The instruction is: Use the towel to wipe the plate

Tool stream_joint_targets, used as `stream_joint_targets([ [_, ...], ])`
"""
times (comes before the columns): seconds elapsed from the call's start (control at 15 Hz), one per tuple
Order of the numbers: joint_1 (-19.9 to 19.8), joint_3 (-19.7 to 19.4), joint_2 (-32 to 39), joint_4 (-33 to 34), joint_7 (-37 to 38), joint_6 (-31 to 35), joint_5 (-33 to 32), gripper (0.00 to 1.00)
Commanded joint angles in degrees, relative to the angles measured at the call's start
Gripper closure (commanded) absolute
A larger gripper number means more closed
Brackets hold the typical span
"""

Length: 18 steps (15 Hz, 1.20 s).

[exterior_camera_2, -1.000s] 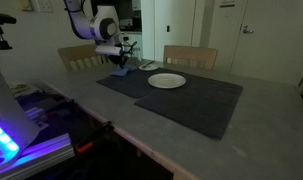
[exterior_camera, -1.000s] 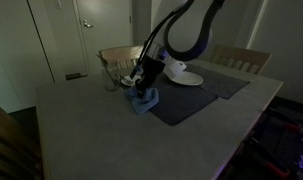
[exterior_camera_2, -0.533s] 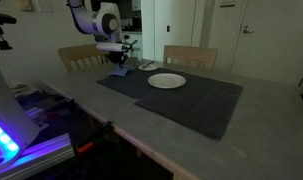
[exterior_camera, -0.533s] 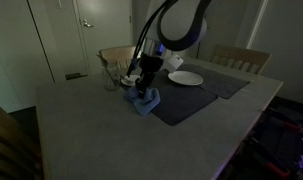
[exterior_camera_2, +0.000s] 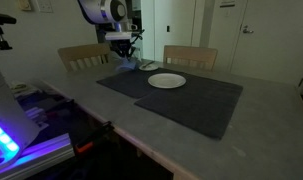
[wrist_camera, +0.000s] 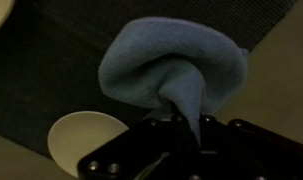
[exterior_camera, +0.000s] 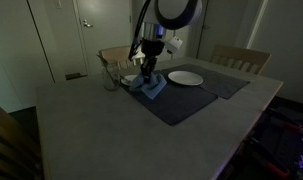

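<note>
My gripper [exterior_camera: 146,70] [exterior_camera_2: 125,52] is shut on the light-blue towel [exterior_camera: 151,88] [exterior_camera_2: 125,66], which hangs bunched from the jaws just above the near end of the dark placemat. In the wrist view the towel [wrist_camera: 171,62] balloons out in front of the gripper [wrist_camera: 181,125], a pinched fold running down between the fingers. The round white plate [exterior_camera: 185,77] [exterior_camera_2: 167,81] lies flat on the placemat, a short way off to the side of the towel and apart from it.
Dark grey placemats [exterior_camera: 196,98] [exterior_camera_2: 196,100] cover the middle of the table. A small white dish [wrist_camera: 86,145] [exterior_camera_2: 149,66] sits close by the gripper, and a glass [exterior_camera: 111,80] beside it. Wooden chairs [exterior_camera: 241,58] [exterior_camera_2: 189,56] stand at the far edge.
The gripper has risen and shifted towards the plate, carrying the towel up off the table top and over the placemat. The plate has not moved.
</note>
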Motion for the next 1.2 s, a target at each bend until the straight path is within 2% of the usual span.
stream_joint_targets([
  [0.0,-0.47,-2.14,-1.80,2.13,-1.24,-6.12,-3.69,0.98],
  [0.47,-3.40,-5.81,-3.89,4.78,-2.11,-14.68,-8.27,0.98],
  [1.13,-11.11,-9.80,-4.62,2.80,-1.39,-11.61,-6.92,0.98],
])
